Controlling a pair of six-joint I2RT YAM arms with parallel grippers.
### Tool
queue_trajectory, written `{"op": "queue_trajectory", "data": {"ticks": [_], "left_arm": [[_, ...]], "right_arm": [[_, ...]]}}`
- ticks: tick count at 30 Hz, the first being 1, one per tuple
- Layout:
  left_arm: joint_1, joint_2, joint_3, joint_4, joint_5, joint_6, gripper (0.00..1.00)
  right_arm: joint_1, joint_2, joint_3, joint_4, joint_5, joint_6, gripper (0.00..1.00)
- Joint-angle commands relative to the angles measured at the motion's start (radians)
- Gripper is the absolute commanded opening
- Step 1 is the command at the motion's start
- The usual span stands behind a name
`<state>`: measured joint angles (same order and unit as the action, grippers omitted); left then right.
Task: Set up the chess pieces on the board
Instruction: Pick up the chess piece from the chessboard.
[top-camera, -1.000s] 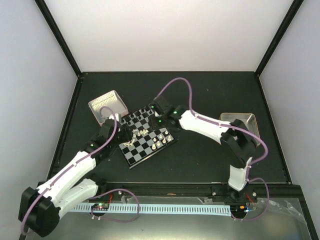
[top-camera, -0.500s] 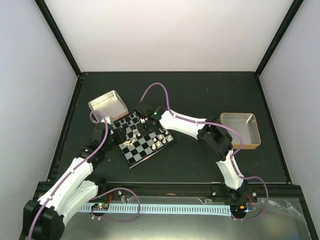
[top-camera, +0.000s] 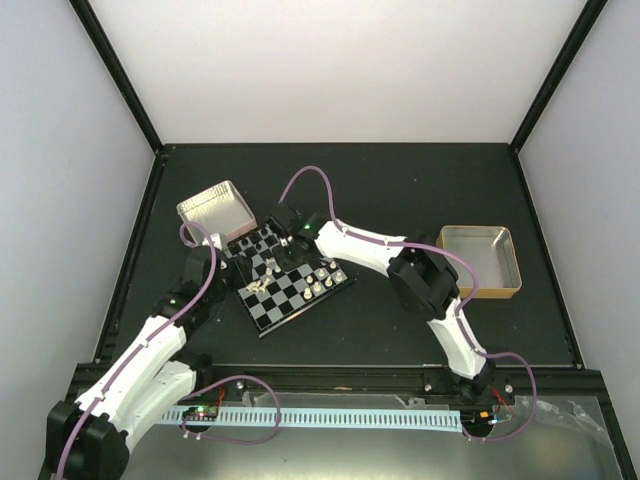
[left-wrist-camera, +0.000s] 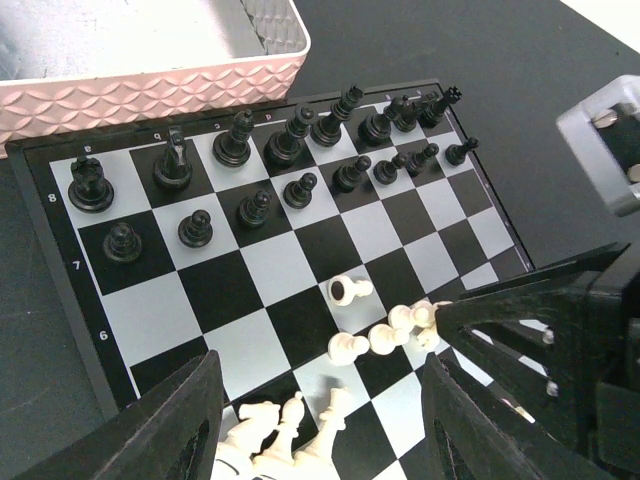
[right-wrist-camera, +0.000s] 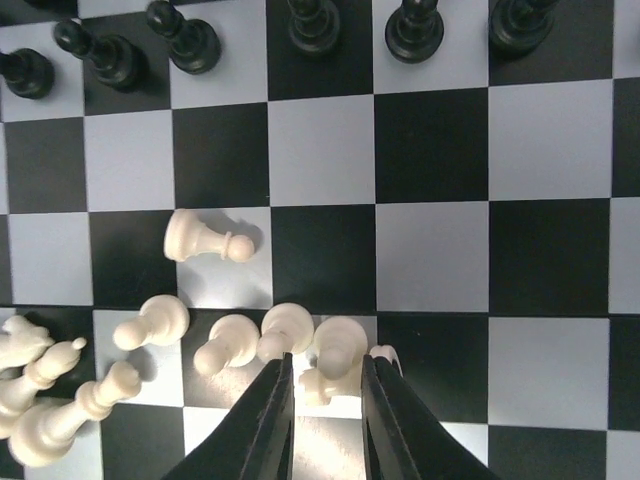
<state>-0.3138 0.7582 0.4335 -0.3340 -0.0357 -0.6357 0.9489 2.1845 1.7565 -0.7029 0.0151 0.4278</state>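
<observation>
It was a robotics lab cell: plain white walls, black frame struts, a dark surface.

The board lies on the counter, left of centre and turned at an angle. One tray sits just beside the board's far-left edge; a second tray sits well apart to the right. Two rows of standing pieces line the board edge nearest the first tray. The chess pieces stand or lie in a cluster near mid-board. One pawn lies apart from them, toward the standing rows. A few more sit near the opposite edge.
</observation>
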Motion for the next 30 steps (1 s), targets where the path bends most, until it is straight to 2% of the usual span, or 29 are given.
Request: {"op": "queue_trajectory", "data": {"ticks": [1,3,6,9,18,23,30], "left_arm": [[0.007,-0.016,-0.007,0.028,0.011,0.014,0.56],[0.007,-0.015,-0.008,0.029,0.011,0.013,0.56],[0.007,-0.014,-0.009,0.031,0.014,0.014,0.57],[0.007,-0.012,-0.007,0.034,0.015,0.014,0.57],[0.007,-0.008,-0.007,0.037,0.019,0.017,0.57],[0.007,-0.008,-0.009,0.039,0.021,0.022,0.57],[0.007,-0.011,-0.014,0.042,0.041,0.022,0.58]], "right_arm": [[0.004,0.036,0.027,0.014,0.026,0.000,0.22],[0.005,0.041,0.024,0.022,0.028,0.001,0.21],[0.005,0.050,0.023,0.036,0.032,0.000,0.14],[0.005,0.052,0.025,0.046,0.042,0.000,0.12],[0.005,0.054,0.035,0.041,0.056,-0.004,0.18],[0.005,0.044,0.031,0.047,0.062,-0.008,0.07],[0.005,-0.060,-0.068,0.097,0.089,0.007,0.04]]}}
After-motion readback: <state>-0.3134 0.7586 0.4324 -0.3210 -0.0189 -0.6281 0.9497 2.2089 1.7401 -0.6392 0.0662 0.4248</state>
